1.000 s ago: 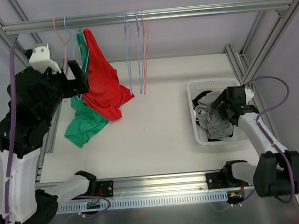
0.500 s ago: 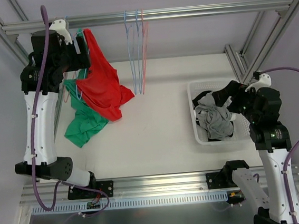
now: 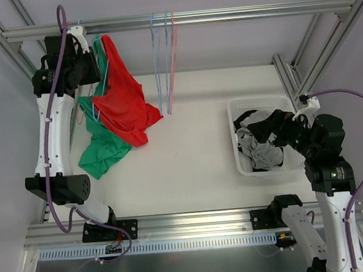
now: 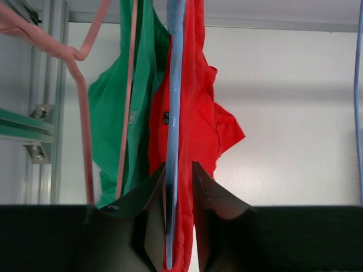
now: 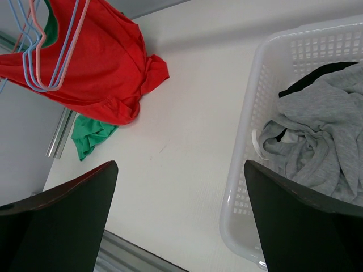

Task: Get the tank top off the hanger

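A red tank top (image 3: 127, 106) hangs on a blue hanger (image 4: 173, 113) from the top rail, at the back left. Its hem drapes onto the table. Behind it a green tank top (image 3: 102, 150) hangs on a blue hanger (image 4: 85, 141). My left gripper (image 3: 93, 57) is up at the rail. In the left wrist view the left gripper (image 4: 178, 167) has its jaws drawn in on the blue hanger's wire, with red cloth (image 4: 198, 124) between them. My right gripper (image 3: 265, 126) hovers over the basket's left edge. In the right wrist view the right gripper (image 5: 180, 164) is wide open and holds nothing.
A white basket (image 3: 242, 162) at the right holds a grey garment (image 3: 260, 148) and dark cloth. Several empty blue and pink hangers (image 3: 164, 60) hang mid-rail (image 3: 221, 14). Aluminium frame posts stand at both sides.
My left arm moved down at the rail, and its jaws closed from wide open onto the blue hanger. The right arm lifted up from the basket and its jaws opened fully.
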Robot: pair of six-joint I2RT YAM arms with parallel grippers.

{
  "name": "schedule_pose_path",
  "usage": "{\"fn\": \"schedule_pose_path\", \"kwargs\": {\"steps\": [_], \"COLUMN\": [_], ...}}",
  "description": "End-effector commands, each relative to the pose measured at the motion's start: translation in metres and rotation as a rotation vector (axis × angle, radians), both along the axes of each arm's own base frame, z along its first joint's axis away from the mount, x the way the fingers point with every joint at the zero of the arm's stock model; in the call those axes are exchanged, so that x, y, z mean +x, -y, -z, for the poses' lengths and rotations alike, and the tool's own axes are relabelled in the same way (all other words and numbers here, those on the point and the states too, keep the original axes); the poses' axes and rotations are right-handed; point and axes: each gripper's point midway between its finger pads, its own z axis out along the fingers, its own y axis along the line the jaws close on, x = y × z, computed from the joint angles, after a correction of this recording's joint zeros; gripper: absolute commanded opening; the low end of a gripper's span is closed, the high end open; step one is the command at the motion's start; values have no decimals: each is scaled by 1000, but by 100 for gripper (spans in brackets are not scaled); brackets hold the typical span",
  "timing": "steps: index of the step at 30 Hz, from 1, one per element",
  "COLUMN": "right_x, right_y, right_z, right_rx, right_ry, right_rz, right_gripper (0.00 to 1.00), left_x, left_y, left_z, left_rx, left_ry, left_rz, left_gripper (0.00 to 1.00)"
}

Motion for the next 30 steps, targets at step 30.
{"fn": "schedule_pose_path", "kwargs": {"steps": [30], "right_x": [-11], "right_y": [-49], "right_z": [-8], "right_rx": [137], "right_ry": [99], "right_rz": [-333], "right_gripper": [100], "left_x": [-149], "left_y": [69], "left_z": [-19], "left_rx": [-248], "left_ry": [174], "left_rz": [304], "left_gripper": [0]}}
